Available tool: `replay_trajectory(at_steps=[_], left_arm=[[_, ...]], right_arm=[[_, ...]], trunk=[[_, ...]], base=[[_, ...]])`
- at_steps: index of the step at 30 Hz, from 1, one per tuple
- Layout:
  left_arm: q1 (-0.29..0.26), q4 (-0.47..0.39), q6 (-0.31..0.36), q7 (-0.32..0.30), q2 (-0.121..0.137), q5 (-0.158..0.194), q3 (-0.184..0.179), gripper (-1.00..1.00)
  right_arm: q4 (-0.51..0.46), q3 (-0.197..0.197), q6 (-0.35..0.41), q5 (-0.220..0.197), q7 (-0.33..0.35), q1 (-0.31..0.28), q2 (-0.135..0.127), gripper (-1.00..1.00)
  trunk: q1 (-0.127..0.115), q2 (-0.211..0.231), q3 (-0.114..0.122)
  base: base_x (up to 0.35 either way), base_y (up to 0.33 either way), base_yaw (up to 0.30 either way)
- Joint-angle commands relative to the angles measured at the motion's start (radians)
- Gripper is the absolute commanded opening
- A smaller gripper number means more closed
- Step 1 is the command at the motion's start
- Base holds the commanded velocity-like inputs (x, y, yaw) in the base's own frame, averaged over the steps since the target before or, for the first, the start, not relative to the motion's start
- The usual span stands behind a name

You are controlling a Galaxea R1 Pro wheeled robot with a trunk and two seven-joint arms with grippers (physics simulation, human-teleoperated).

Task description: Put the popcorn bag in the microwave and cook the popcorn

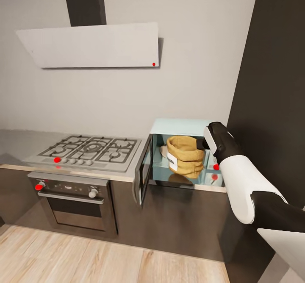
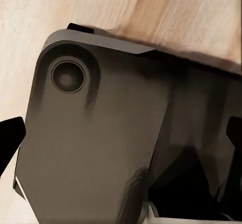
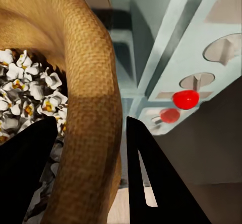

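Black fingers [image 3: 151, 183] astride burlap popcorn bag [image 3: 91, 133] rim.

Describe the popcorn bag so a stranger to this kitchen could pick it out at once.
Find the gas hob on the countertop; right of it stands a pale blue microwave, door open. Inside sits the popcorn bag, the only tan burlap sack with a rolled rim, its rim between the right end effector fingers, white popcorn inside.

Popcorn bag [image 1: 184, 156] inside microwave [image 1: 180, 127]

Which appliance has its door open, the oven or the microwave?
The microwave: its door swings out leftward, exposing the popcorn bag. The oven stays closed.
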Motion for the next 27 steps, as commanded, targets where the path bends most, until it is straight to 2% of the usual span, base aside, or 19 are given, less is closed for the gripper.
replay_trajectory(at_steps=[1, 21, 27], left_arm=[[0.000, 0.000, -0.002, -0.001, 0.000, 0.005, 0.001, 1.00], [0.000, 0.000, -0.002, -0.001, 0.000, 0.005, 0.001, 1.00], [0.000, 0.000, -0.002, -0.001, 0.000, 0.005, 0.001, 1.00]], right_arm=[[-0.001, -0.005, 0.003, -0.003, -0.003, -0.001, 0.001, -1.00], [0.005, -0.005, 0.003, -0.008, -0.006, -0.001, 0.002, -1.00], [0.036, -0.005, 0.003, -0.009, -0.004, -0.001, 0.003, -1.00]], trunk=[[0.000, -0.001, -0.001], [0.000, -0.001, -0.001], [0.000, -0.001, -0.001]], base=[[0.195, 0.000, 0.000], [0.158, 0.000, 0.000], [0.151, 0.000, 0.000]])
